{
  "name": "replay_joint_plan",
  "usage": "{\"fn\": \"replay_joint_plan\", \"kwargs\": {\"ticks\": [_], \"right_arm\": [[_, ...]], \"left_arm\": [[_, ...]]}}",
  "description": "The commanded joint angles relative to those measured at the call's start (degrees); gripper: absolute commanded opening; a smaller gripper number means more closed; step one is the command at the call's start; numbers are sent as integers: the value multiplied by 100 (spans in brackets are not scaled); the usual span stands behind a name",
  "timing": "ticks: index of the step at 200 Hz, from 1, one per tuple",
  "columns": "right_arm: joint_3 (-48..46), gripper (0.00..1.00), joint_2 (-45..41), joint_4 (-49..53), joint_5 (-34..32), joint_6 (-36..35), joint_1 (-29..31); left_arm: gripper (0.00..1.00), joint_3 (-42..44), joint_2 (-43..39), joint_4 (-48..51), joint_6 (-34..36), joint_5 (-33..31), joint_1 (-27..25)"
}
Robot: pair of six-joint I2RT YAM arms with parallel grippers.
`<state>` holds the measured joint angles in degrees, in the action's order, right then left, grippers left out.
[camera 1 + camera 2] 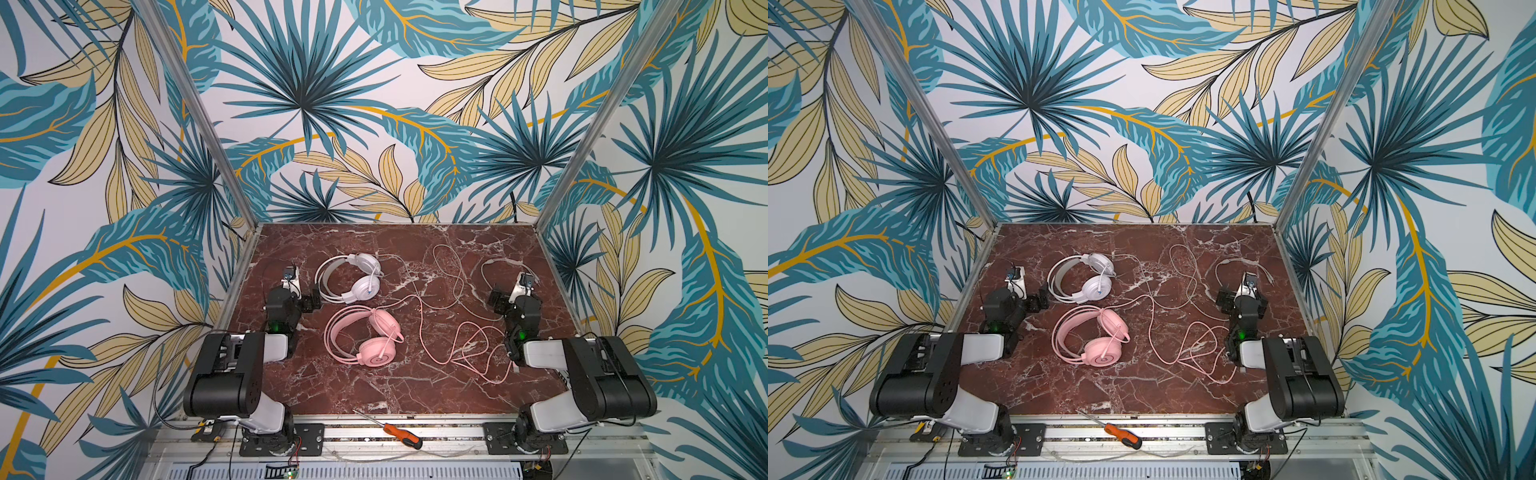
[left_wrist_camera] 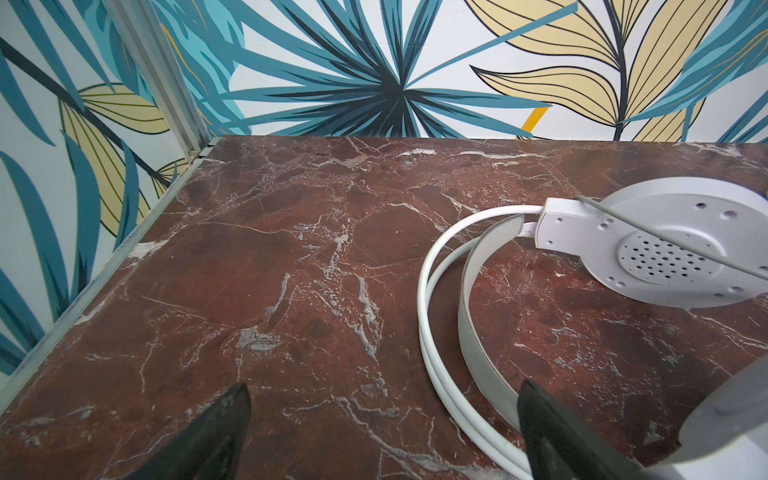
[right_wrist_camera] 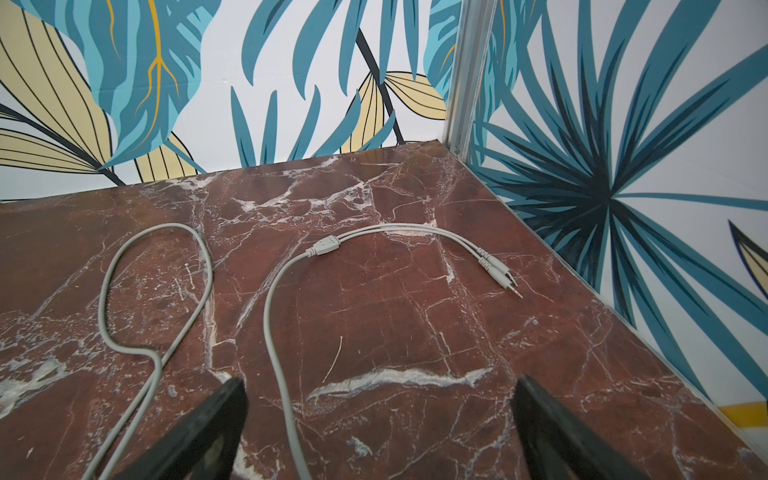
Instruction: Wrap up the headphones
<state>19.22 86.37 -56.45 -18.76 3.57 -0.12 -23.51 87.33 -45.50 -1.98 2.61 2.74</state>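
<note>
Pink headphones (image 1: 376, 352) lie mid-table on red marble (image 1: 374, 395), white headphones (image 1: 368, 284) just behind them, cables (image 3: 269, 332) sprawling rightward. Left gripper (image 2: 382, 415) and right gripper (image 3: 380, 411) both gape wide, gripping nothing.

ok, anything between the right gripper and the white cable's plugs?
Nothing visible. The right gripper is open over the marble table; in the wrist view the white cable passes between its fingers and on to the plugs, unobstructed.
</note>
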Motion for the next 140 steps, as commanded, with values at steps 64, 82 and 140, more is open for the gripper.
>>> {"fn": "replay_joint_plan", "kwargs": {"ticks": [64, 82, 140], "right_arm": [[-141, 100, -733, 279, 89, -67, -6], [53, 100, -1236, 1023, 192, -128, -6], [1181, 100, -2480, 4095, -139, 78, 54]], "left_arm": [[100, -159, -1282, 861, -227, -722, 25], [100, -249, -1809, 1267, -364, -917, 18], [100, -2182, -2452, 4811, -495, -1734, -451]]}}
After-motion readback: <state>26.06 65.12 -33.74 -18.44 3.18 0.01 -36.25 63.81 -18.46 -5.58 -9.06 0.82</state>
